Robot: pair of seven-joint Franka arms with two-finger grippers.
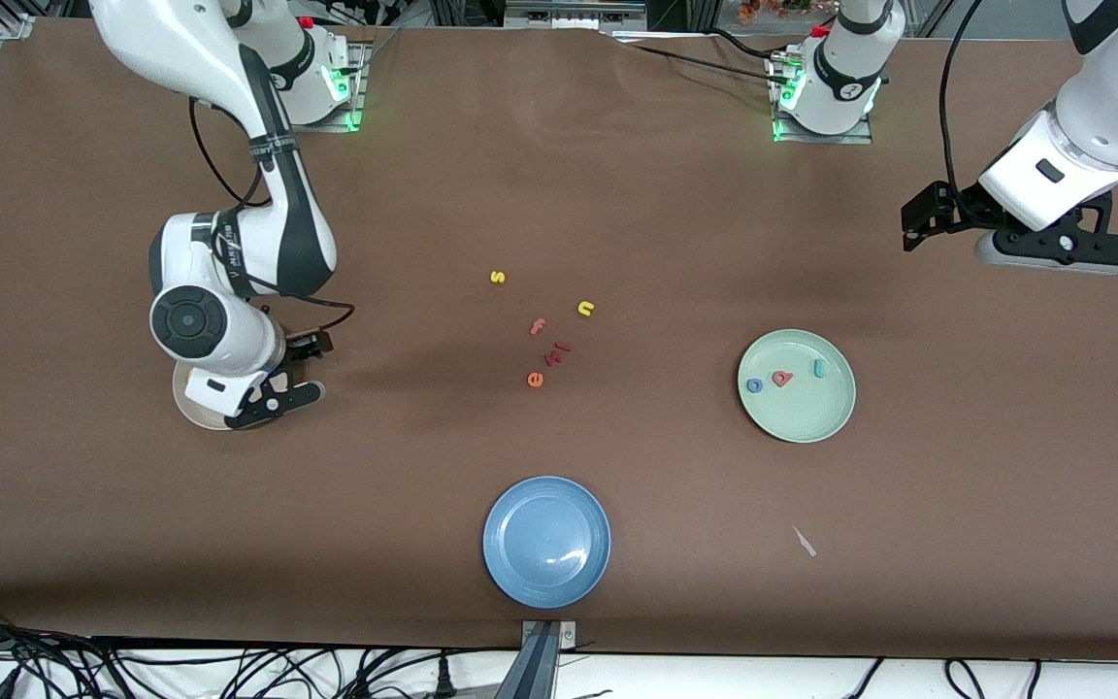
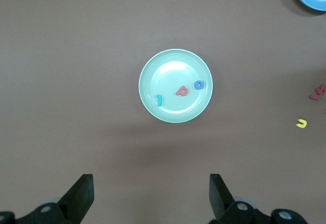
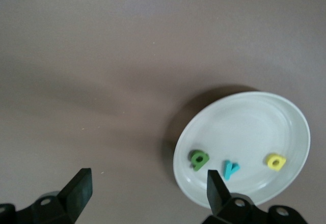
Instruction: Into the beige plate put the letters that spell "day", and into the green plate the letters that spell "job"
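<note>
Both words appear sorted. The beige plate (image 3: 244, 132) lies toward the right arm's end of the table, directly below the right gripper (image 3: 145, 191), and holds the green "a" (image 3: 199, 159), the teal "y" (image 3: 231, 169) and the yellow "d" (image 3: 275, 161) in a row near one rim. That row runs roughly in line with the gap between the fingers. The right gripper stands fully spread and empty, its wrist bent downward over the plate's edge (in the front view the arm hides most of the plate).

The green plate (image 1: 797, 385) sits toward the left arm's end and carries the blue "o" (image 1: 755, 385), the red-pink "b" (image 1: 783, 379) and the teal "j" (image 1: 819, 368), well apart from the rim. The left gripper (image 2: 150, 196) waits high over bare table near its end, wide open and holding nothing, camera pointing down at that plate.

Leftover letters, a yellow "s" (image 1: 497, 278), yellow "n" (image 1: 586, 309) and several orange and red ones (image 1: 547, 354), lie between the plates; a blue plate (image 1: 546, 541) sits nearest the front camera. By my judgement only a straight upward retreat of the right arm remains.
</note>
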